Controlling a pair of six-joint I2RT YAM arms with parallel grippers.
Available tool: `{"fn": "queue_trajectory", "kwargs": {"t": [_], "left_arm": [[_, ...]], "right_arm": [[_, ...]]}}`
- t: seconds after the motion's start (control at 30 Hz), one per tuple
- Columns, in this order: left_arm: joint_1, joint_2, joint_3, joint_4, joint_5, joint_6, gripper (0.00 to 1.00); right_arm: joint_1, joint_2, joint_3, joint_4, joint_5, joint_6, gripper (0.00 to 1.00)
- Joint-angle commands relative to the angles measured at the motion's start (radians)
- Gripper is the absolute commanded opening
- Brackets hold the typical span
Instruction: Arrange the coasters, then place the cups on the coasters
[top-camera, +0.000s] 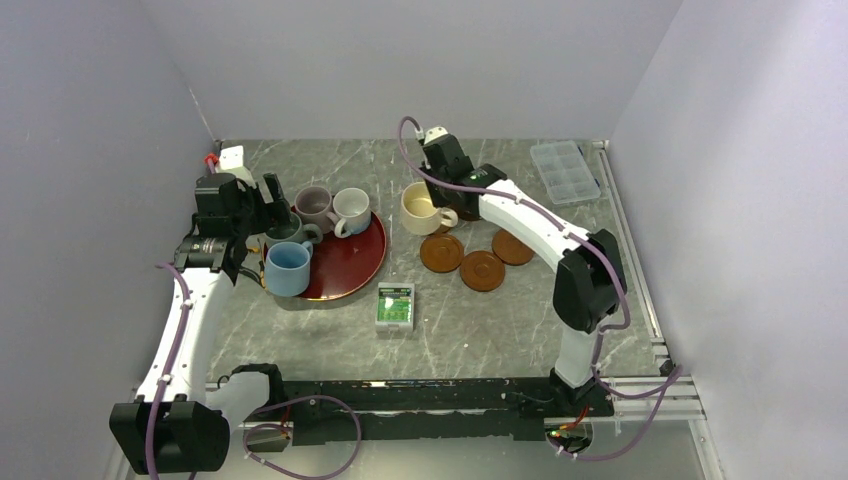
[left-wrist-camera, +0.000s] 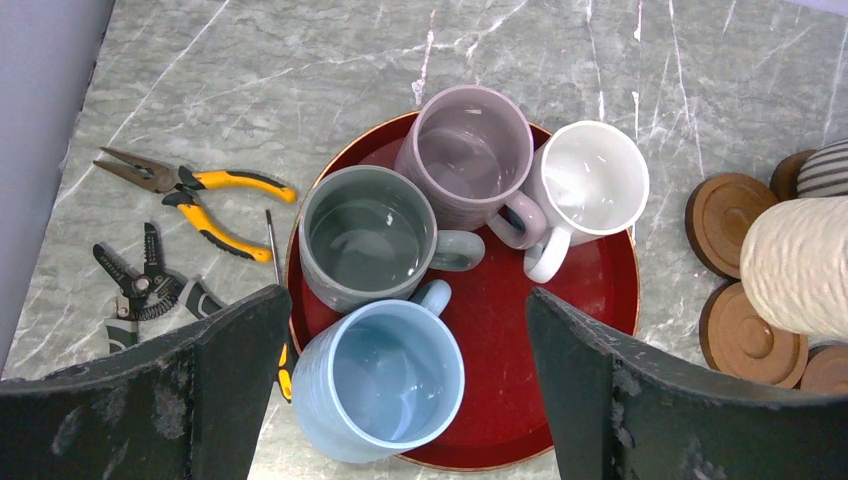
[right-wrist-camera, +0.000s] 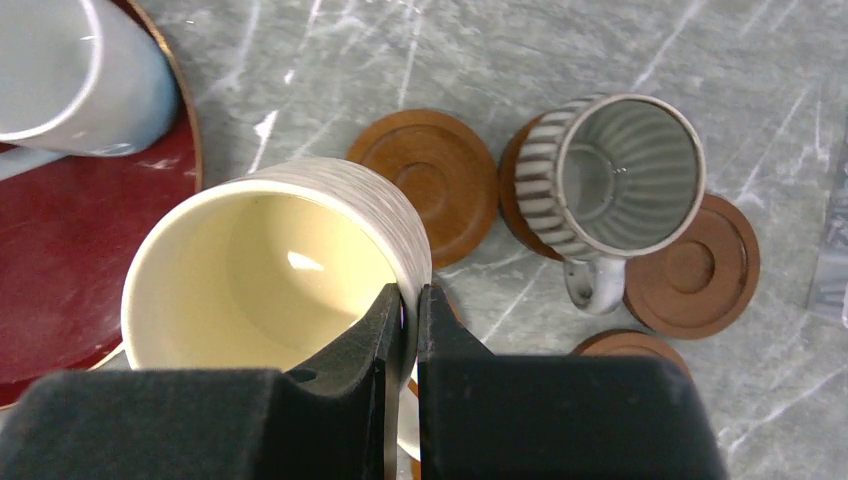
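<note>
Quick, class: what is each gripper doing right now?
Left gripper: open, holding nothing.
Right gripper: shut on the rim of the cream ribbed ceramic cup.

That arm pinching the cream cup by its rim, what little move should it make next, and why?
Probably the right gripper, shut on the rim of the cream cup, should carry it over the bare coaster just beside it and lower it there. The striped cup already stands on a coaster, so this free one seems the nearest spot.

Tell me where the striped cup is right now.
In the right wrist view, the striped cup stands upright on a coaster, just right of the cream cup that the right gripper pinches by its rim.
</note>
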Motion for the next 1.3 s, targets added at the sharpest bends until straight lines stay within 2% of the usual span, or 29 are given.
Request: {"fn": "queue_trajectory", "kwargs": {"t": [0.0, 0.63, 1.27], "left_arm": [[-0.005, -0.014, 0.02, 0.022, 0.014, -0.015, 0.94], [-0.012, -0.003, 0.023, 0.019, 0.014, -0.013, 0.94], [-0.014, 0.0, 0.026, 0.016, 0.014, -0.01, 0.94]], "right_arm": [[-0.04, 0.016, 0.096, 0.041, -0.025, -0.014, 0.0], [-0.109, 0.179, 0.217, 0.02, -0.032, -0.044, 0.0], [-0.133, 0.221, 0.222, 0.05, -0.028, -0.032, 0.0]]}}
